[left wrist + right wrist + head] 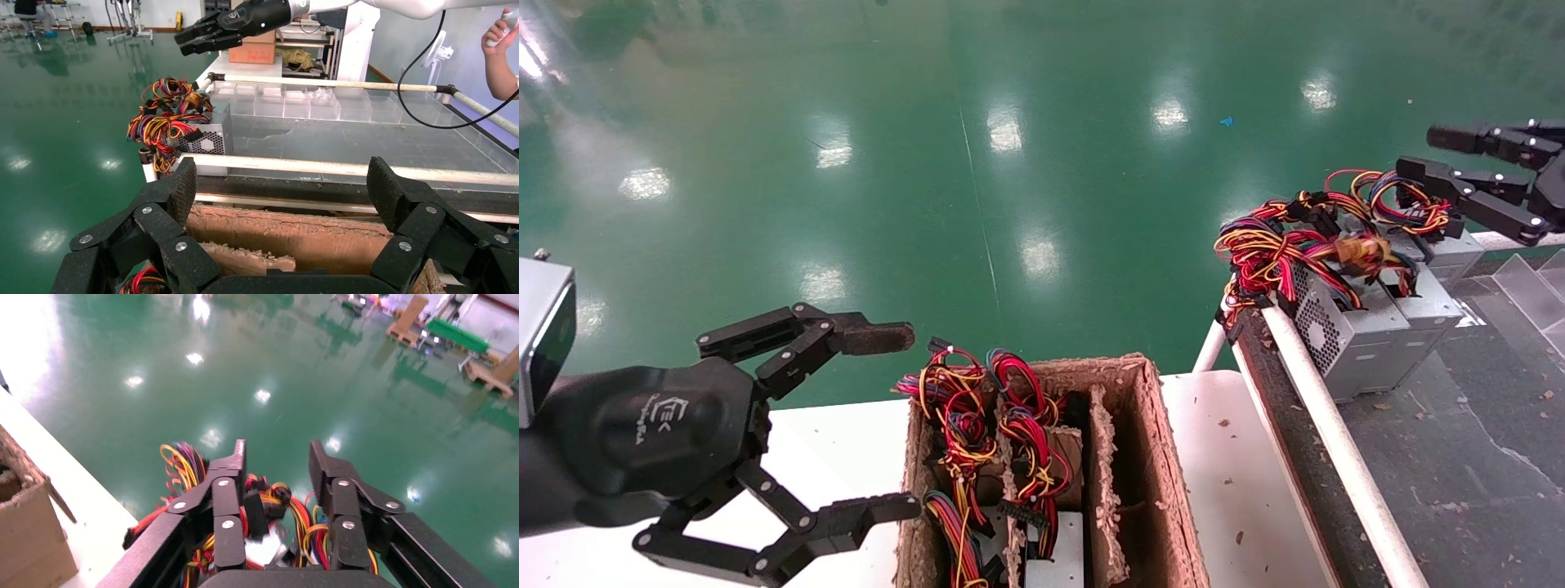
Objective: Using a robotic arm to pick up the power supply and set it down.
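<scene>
From the head view, I see the small grey metal power supply (1369,327) with coloured wires set on the dark worktop's far-left corner; placement looks done. My right gripper (1451,167), fingers spread, holding nothing, hovers above the wires.

Left wrist view: my left gripper (281,184), spread wide, hangs idle over the brown cardboard box (294,236).

Right wrist view: spread black fingers (229,478) above the wire bundle (287,520).
</scene>
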Tool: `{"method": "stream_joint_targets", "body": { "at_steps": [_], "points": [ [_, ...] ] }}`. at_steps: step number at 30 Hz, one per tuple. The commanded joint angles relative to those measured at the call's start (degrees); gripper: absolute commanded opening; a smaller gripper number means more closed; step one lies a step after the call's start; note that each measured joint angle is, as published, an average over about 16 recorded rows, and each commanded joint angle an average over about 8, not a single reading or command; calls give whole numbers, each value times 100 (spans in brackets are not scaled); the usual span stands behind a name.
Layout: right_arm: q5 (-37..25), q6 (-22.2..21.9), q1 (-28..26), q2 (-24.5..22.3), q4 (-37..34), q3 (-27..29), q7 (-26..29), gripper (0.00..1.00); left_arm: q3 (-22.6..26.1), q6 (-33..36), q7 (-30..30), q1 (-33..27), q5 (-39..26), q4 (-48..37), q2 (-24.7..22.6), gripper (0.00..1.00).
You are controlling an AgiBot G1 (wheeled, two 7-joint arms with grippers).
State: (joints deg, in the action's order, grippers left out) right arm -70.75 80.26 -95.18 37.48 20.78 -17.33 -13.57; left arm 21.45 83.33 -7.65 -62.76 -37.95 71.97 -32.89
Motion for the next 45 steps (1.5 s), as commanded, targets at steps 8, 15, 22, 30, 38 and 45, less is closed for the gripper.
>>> {"method": "stream_joint_targets", "body": {
  "at_steps": [8, 15, 22, 30, 38, 45],
  "points": [
    [317, 67, 314, -10, 455, 66, 115, 100, 0, -1, 0, 1, 1, -1, 0, 100],
    [652, 129, 711, -41, 1084, 75, 417, 100, 0, 0, 1, 1, 1, -2, 0, 100],
    [986, 191, 1107, -71, 1710, 83, 718, 100, 0, -1, 1, 0, 2, -2, 0, 100],
    [1370, 262, 1561, -107, 2430, 93, 1064, 100, 1, -1, 1, 0, 2, -2, 1, 100],
    [1752, 333, 2014, -142, 3147, 102, 1408, 100, 1, -1, 1, 0, 2, -2, 1, 100],
    [2087, 395, 2411, -173, 3775, 111, 1710, 100, 1, -1, 1, 0, 2, -2, 1, 100]
  ]
}}
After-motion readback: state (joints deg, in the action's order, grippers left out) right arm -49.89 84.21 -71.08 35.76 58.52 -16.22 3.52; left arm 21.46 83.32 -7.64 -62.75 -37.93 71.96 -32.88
